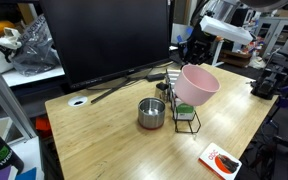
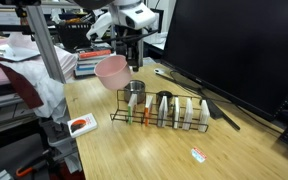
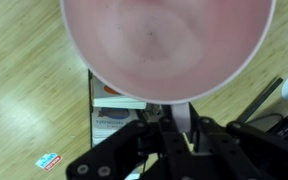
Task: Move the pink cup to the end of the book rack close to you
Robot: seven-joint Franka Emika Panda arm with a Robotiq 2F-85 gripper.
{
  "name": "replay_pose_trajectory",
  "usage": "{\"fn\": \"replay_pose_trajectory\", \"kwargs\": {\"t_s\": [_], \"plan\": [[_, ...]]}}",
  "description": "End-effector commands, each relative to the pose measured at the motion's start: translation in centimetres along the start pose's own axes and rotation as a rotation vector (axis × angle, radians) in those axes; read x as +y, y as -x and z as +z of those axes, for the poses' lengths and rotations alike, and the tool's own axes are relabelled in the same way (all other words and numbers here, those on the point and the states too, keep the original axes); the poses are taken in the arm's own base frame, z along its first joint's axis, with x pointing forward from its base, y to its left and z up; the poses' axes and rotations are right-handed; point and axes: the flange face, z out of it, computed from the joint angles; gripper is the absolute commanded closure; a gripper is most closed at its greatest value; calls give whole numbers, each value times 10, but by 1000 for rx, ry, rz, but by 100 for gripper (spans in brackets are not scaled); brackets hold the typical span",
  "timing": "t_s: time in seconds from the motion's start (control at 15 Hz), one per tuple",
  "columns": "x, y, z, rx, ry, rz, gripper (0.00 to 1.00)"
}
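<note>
The gripper [image 3: 176, 120] pinches the pink cup [image 1: 196, 85] tight by its handle, so the cup hangs tipped in the air, above one end of the rack [image 2: 174, 112]. Held high, it prob. stays clear of the rack wires & the metal cup [image 1: 151, 113]. Not set down yet.

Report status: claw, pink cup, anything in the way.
Claw shut on pink cup. Cup aloft, tilted, above one end of book rack. Steel cup stands beside that end.
</note>
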Motion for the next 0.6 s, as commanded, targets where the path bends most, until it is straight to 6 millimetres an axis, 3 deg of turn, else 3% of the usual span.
{"fn": "replay_pose_trajectory", "kwargs": {"t_s": [0.0, 0.53], "plan": [[-20, 11, 17, -44, -16, -171, 96], [-59, 53, 80, -246, -42, -478, 96]]}}
